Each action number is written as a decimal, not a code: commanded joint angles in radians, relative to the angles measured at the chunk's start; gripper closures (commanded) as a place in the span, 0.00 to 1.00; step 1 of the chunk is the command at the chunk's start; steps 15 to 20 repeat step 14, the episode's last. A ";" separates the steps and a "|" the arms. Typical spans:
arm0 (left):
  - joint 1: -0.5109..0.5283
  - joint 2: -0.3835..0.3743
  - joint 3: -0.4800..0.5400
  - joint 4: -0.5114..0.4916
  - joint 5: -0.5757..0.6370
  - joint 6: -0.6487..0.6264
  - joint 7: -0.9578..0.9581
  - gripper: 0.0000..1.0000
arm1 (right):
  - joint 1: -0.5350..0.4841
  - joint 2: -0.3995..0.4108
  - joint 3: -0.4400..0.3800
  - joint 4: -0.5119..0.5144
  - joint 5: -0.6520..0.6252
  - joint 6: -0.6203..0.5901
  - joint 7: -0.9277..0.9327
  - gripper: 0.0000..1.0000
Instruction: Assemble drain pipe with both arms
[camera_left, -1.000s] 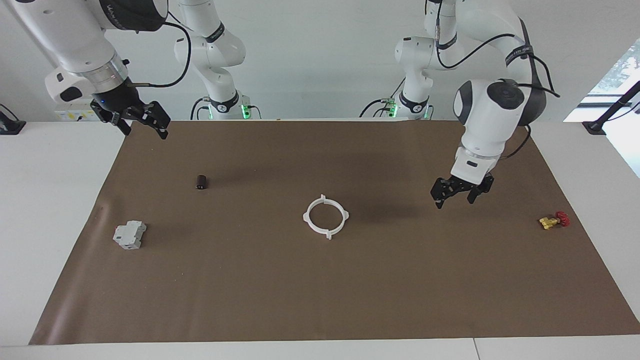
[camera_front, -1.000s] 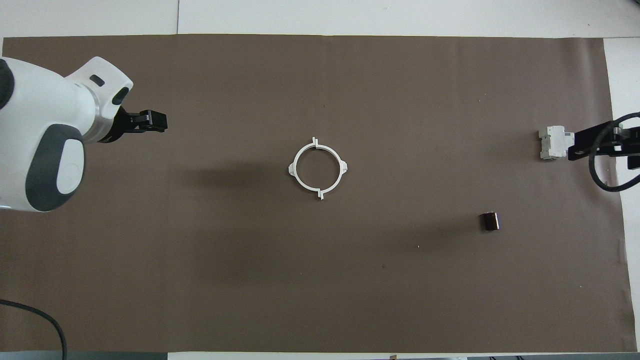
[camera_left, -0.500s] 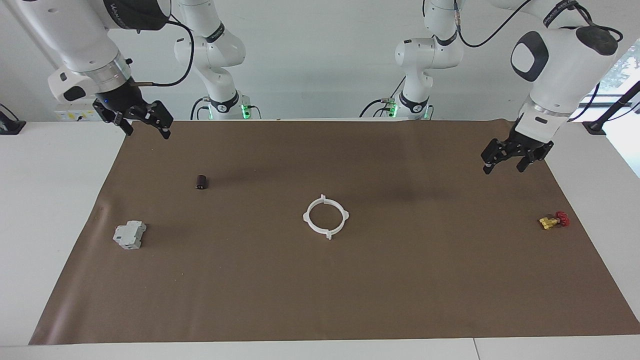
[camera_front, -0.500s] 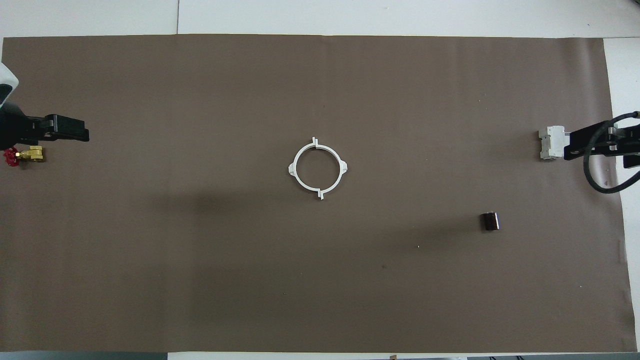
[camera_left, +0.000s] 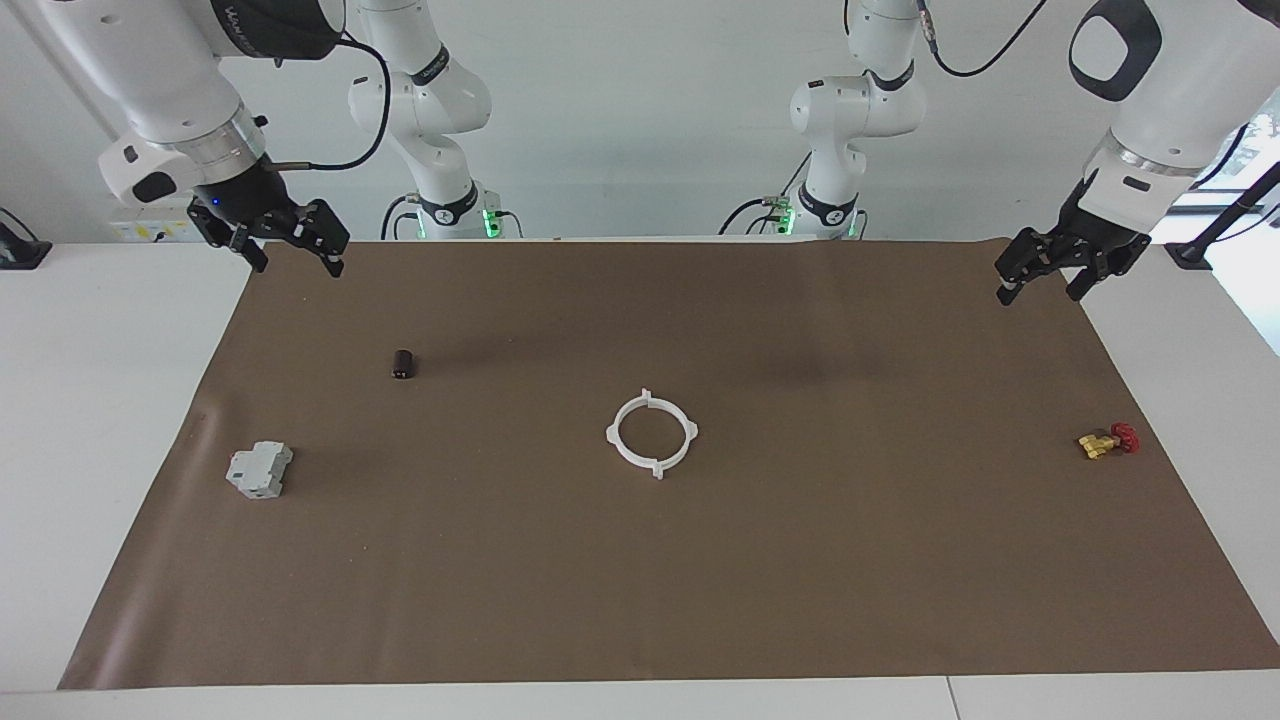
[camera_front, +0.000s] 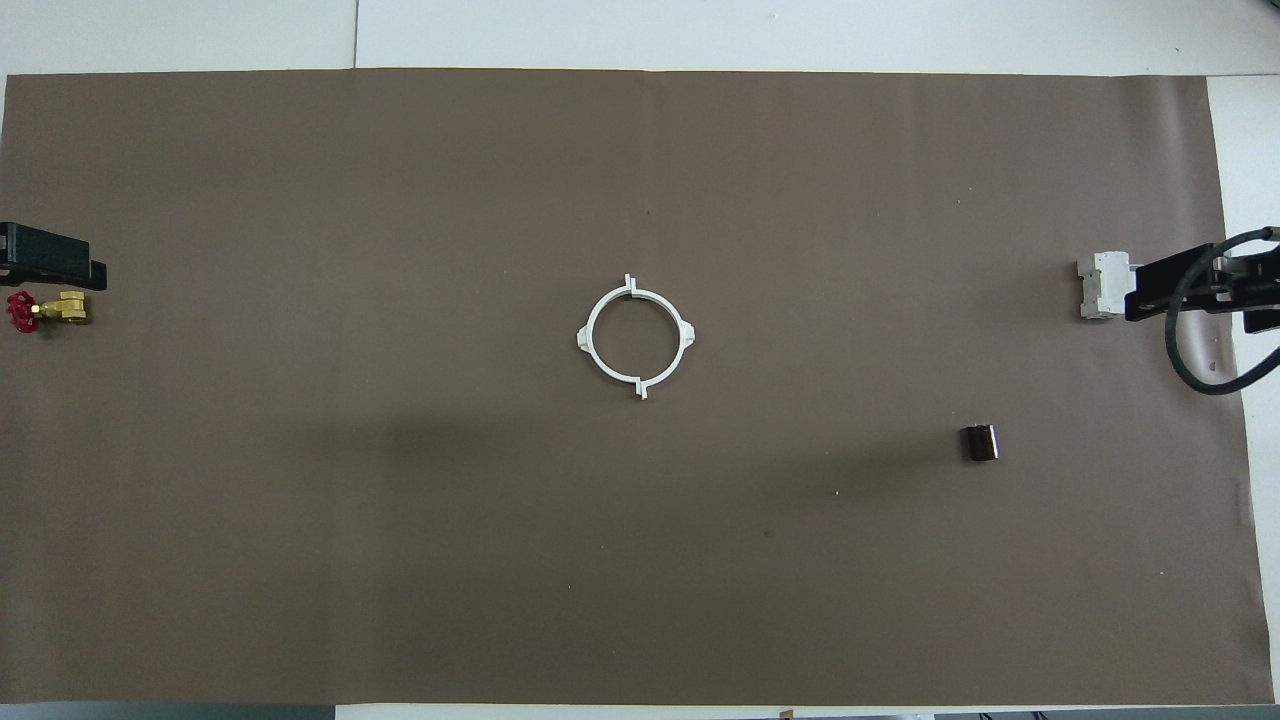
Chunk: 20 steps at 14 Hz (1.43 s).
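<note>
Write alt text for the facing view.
A joined white drain pipe ring lies mid-mat, untouched. Both grippers hang open and empty: left gripper and right gripper above the mat's robot-side corners.

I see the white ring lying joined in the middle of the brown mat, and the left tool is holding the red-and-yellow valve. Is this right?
Not quite. The white ring does lie joined in the middle of the brown mat, but the left tool is open and empty, raised near the mat's corner. The red-and-yellow valve lies on the mat by itself, as the facing view shows.
</note>
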 joint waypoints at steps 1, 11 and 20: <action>0.028 -0.011 -0.002 0.006 -0.026 -0.033 0.046 0.00 | -0.005 0.003 0.004 0.008 -0.002 0.010 -0.025 0.00; 0.055 -0.031 -0.009 -0.037 -0.023 0.006 0.043 0.00 | -0.005 0.003 0.004 0.006 -0.002 0.010 -0.025 0.00; 0.060 -0.033 -0.009 -0.039 -0.025 0.000 0.043 0.00 | -0.005 0.003 0.004 0.008 -0.002 0.010 -0.025 0.00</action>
